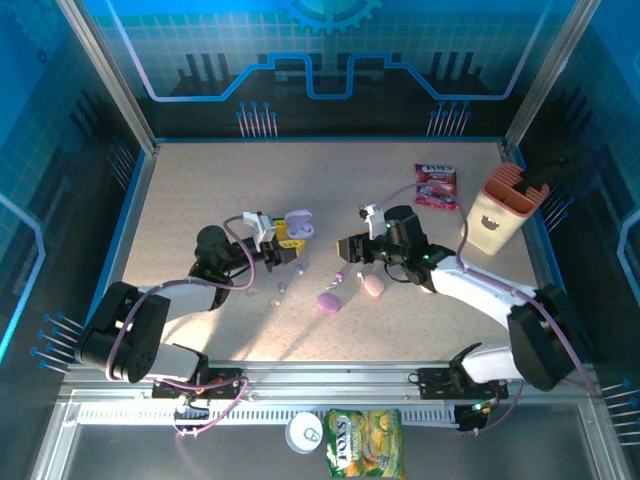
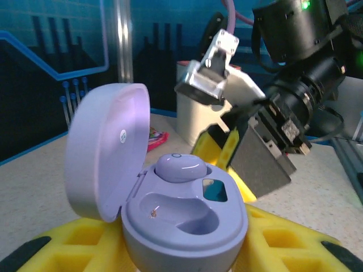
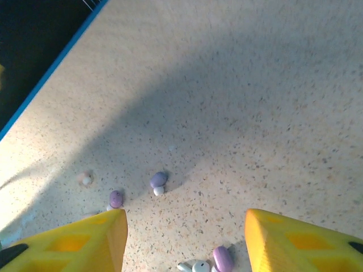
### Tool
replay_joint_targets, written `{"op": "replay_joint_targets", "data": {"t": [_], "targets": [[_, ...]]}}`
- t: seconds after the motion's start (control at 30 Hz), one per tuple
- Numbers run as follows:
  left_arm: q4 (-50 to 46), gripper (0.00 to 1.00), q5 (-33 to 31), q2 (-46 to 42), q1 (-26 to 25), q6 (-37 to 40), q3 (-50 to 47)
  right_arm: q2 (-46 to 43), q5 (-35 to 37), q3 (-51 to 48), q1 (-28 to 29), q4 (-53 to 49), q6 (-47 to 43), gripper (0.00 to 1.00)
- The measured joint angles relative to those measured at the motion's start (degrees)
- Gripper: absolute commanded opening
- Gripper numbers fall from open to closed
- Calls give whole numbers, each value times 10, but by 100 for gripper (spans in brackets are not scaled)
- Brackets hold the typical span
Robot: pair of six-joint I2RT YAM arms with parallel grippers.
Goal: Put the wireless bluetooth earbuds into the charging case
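Left claw [image 1: 284, 236] grips open lilac case [image 2: 187, 224] | one earbud [image 2: 180, 167] seated, other socket empty | right claw [image 3: 184, 238] spread wide, holding nothing, above loose earbuds [image 3: 159, 180] on bench [image 3: 255, 113] | we judge them light, slick, rigid (pinch the stubby body's sides)

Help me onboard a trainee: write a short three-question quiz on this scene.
1. True or false: the case in the left gripper has its lid shut.
2. How many earbuds sit in the case? A) none B) one C) two
3. Fill in: the right gripper is ____ and holds nothing.

Key: 1 false, the lid stands open; 2 B, one lilac bud in the far slot, the near slot empty; 3 open.
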Motion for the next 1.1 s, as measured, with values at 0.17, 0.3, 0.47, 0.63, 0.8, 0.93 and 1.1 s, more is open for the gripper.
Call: {"op": "replay_joint_targets", "data": {"t": [0.17, 0.3, 0.47, 0.63, 0.8, 0.93, 1.1], "targets": [[30, 41, -9, -1, 57, -23, -9, 99, 14, 73, 38, -33, 17, 53], [42, 41, -22, -6, 95, -40, -9, 173, 29, 129, 70, -52, 20, 49], [44, 41, -34, -25, 123, -50, -10, 244, 57, 187, 111, -88, -13, 44], [18, 41, -43, -58, 140, -49, -10, 299, 57, 254, 137, -142, -64, 41], [-24, 41, -46, -89, 140, -42, -10, 338, 57, 297, 156, -184, -100, 39], [-42, 41, -48, -99, 140, -42, -10, 361, 63, 317, 157, -214, -111, 39], [-52, 41, -48, -101, 140, -42, -10, 379, 88, 344, 164, -248, -128, 35]]}}
